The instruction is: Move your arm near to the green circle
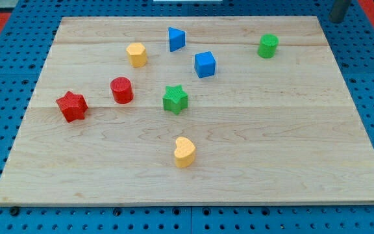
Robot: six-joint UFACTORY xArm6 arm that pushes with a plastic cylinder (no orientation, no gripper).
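Camera view: ribbed green circle [268,45] on grained wooden board [291,149].

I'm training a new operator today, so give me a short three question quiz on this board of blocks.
1. True or false: the green cylinder block touches the blue cube block.
2. Which block lies nearest the view's bottom? A red star B yellow heart C green star
3. Fill in: my tip sits at the view's top ____ corner.

Key: 1 false; 2 B, the yellow heart block; 3 right, beyond the wooden board.
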